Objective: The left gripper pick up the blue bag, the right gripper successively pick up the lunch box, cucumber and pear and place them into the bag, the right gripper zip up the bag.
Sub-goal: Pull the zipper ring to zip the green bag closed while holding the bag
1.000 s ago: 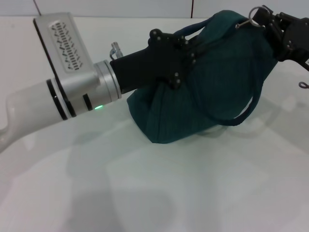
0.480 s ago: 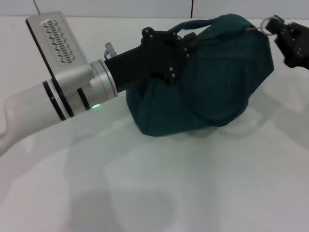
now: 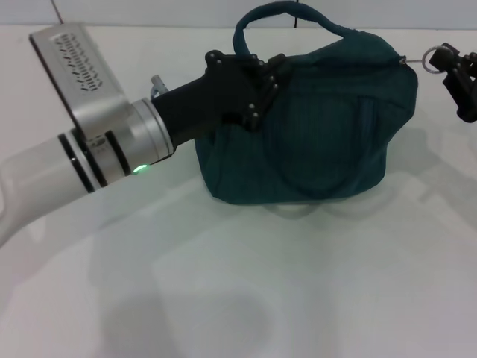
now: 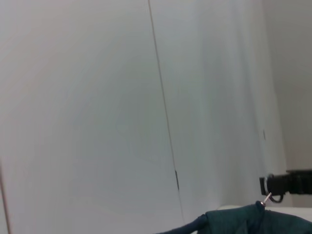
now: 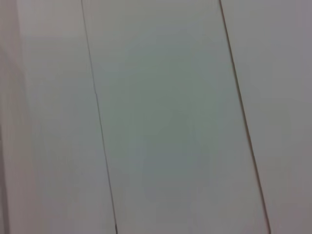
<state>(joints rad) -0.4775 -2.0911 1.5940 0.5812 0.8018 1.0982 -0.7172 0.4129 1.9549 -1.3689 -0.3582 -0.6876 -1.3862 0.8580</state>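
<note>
The blue bag (image 3: 313, 127) stands upright on the white table (image 3: 238, 298). One loop handle (image 3: 277, 16) arches above it and the other hangs down its front. My left gripper (image 3: 257, 82) is shut on the bag's upper left end. At the far right, my right gripper (image 3: 446, 60) is shut on the zipper's metal ring pull (image 3: 433, 58), just off the bag's top right corner. The left wrist view shows the bag's top (image 4: 243, 222) with the right gripper (image 4: 267, 185) beyond it. The lunch box, cucumber and pear are out of view.
The left arm's silver wrist (image 3: 112, 145) with its green light crosses the table's left side. A white panelled wall (image 5: 156, 117) fills the right wrist view.
The bag has swung from tilted to upright, and one handle now stands above it. My right gripper has moved right and down with the ring pull. The left gripper has shifted slightly left.
</note>
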